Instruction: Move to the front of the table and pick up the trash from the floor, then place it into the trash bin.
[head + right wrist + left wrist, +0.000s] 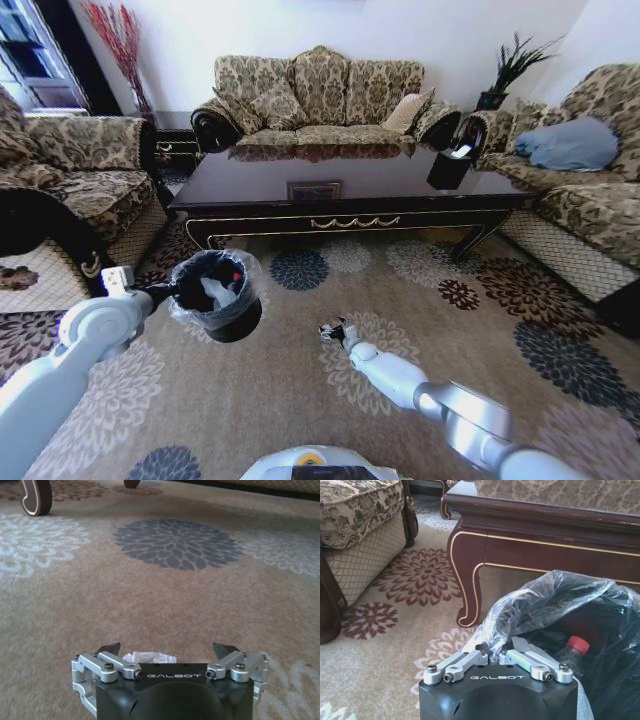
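The word "GALBOT" is showing in pale capital letters on the black housing of the left end effector (495, 656), just below its metal finger links. The same word "GALBOT" is showing on the black housing of the right end effector (170, 650), between its two finger mounts. No other lettering, number or sign is reading clearly anywhere else.

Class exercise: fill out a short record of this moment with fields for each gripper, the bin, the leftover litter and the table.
left gripper: shut on the trash bin's clear bag liner
trash bin: held above the floor, bottle with red cap inside
right gripper: open, low over the carpet
trash: white crumpled scrap between the right fingers
table: beyond both arms
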Robot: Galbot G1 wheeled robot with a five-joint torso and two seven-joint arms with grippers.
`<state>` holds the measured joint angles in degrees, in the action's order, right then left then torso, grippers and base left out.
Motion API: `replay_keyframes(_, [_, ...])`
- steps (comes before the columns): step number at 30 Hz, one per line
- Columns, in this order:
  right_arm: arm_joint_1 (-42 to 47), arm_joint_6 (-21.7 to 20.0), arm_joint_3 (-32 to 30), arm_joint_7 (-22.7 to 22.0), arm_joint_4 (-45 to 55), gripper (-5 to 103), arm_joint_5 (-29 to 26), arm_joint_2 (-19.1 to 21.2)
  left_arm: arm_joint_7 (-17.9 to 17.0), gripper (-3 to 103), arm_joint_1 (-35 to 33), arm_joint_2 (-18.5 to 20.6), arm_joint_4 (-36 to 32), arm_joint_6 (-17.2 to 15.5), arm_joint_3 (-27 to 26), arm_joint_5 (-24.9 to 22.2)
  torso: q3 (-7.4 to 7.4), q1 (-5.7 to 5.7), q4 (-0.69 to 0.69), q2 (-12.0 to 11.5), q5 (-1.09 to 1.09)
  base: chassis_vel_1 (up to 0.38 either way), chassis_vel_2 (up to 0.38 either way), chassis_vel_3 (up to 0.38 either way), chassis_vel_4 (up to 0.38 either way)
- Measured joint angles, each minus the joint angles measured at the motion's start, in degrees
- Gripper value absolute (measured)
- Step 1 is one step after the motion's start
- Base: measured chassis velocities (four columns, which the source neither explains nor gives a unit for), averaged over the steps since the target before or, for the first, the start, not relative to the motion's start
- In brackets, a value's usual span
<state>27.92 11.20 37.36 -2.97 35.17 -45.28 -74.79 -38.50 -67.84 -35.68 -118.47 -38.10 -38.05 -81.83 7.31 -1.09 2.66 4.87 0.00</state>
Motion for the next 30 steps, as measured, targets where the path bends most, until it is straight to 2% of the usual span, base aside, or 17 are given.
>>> replay_keyframes(13, [0.26,0.25,-0.20,1.92,-4.24,101,1.53,-1.16,-0.12,4,-0.03,-0.09,-0.22,0.00,0.05,-0.02,0.00,0.00,0.00,0.00,0.00,0.000,0.000,0.000,0.000])
replay_keyframes(16, [0.25,0.39,-0.23,2.82,-4.49,85,1.85,-1.13,-0.12,4,0.54,-0.05,-0.06,0.00,0.74,-0.02,0.00,0.00,0.01,-0.01,0.00,0.000,0.000,0.000,0.000])
replay_keyframes(17, [0.25,0.39,-0.23,2.82,-4.49,85,1.85,-1.13,-0.12,4,0.54,-0.05,-0.06,0.00,0.74,-0.02,0.00,0.00,0.01,-0.01,0.00,0.000,0.000,0.000,0.000])
replay_keyframes(20, [0.26,0.85,-0.23,4.09,-4.60,68,2.43,-1.12,-0.12,4,0.82,0.17,0.14,0.00,0.91,0.00,0.00,0.00,0.01,0.00,0.00,0.000,0.000,0.000,0.000])
replay_keyframes(22, [0.26,1.06,-0.23,4.52,-4.64,68,2.51,-1.15,-0.12,4,0.82,0.19,0.16,0.00,0.91,0.00,0.00,0.00,0.00,0.00,0.00,0.000,0.000,0.000,0.000])
replay_keyframes(25, [0.31,1.72,-0.23,6.00,-4.85,52,3.39,-1.46,-0.13,4,0.63,0.25,0.15,0.00,0.91,0.11,0.00,0.00,0.01,0.00,0.00,0.000,0.000,0.000,0.000])
replay_keyframes(27, [0.32,1.87,-0.24,6.31,-4.88,52,3.52,-1.50,-0.13,4,0.60,0.25,0.15,0.00,0.91,0.13,0.00,0.00,0.00,0.00,0.00,0.000,0.000,0.000,0.000])
replay_keyframes(30, [0.34,2.54,-0.22,7.73,-4.94,35,4.02,-1.56,-0.13,4,0.58,0.25,0.32,0.00,0.91,0.28,0.00,0.00,0.00,0.00,0.00,0.000,0.000,0.000,0.000])
